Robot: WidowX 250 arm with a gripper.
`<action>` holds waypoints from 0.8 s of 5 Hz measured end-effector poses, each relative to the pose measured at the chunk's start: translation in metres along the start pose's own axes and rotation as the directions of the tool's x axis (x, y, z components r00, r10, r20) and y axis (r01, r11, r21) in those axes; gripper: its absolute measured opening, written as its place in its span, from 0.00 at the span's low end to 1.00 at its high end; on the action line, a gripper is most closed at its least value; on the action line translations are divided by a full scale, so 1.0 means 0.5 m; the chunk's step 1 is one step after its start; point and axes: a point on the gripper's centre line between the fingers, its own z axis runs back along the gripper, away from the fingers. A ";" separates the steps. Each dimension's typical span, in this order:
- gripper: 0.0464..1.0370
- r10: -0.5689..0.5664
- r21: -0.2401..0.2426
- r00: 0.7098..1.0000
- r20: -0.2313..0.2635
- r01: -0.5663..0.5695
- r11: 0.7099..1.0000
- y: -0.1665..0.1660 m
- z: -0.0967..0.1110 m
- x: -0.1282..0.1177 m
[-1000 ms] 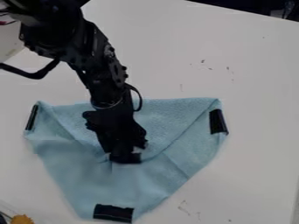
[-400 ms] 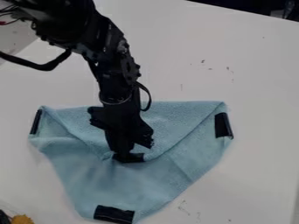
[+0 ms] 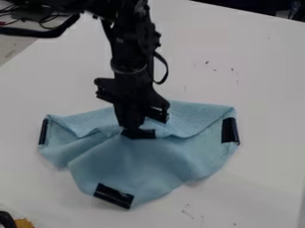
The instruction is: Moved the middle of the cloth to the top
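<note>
claw (image 3: 138, 129) looks pinched on the cloth (image 3: 143, 160) by the dark tab (image 3: 139, 134) near its middle, likely so the folds get pulled toward 12 o'clock. cloth on white table (image 3: 256, 187), dark strips at 9, 3, 7 probably marking corners.

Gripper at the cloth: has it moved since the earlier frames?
Yes. The gripper has moved up the view and slightly right, closer to the small dark marks on the white table, which haven't shifted.

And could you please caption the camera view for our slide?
Black gripper at a black strip on rumpled blue cloth.
</note>
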 end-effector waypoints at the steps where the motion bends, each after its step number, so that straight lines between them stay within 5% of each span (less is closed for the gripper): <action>1: 0.02 0.038 -0.002 0.998 0.041 -0.038 0.999 0.001 0.021 0.028; 3: 0.04 0.093 -0.050 0.994 0.053 -0.090 0.995 0.002 -0.006 0.028; 4: 0.21 0.113 -0.059 0.993 0.038 -0.110 0.992 -0.002 -0.024 0.007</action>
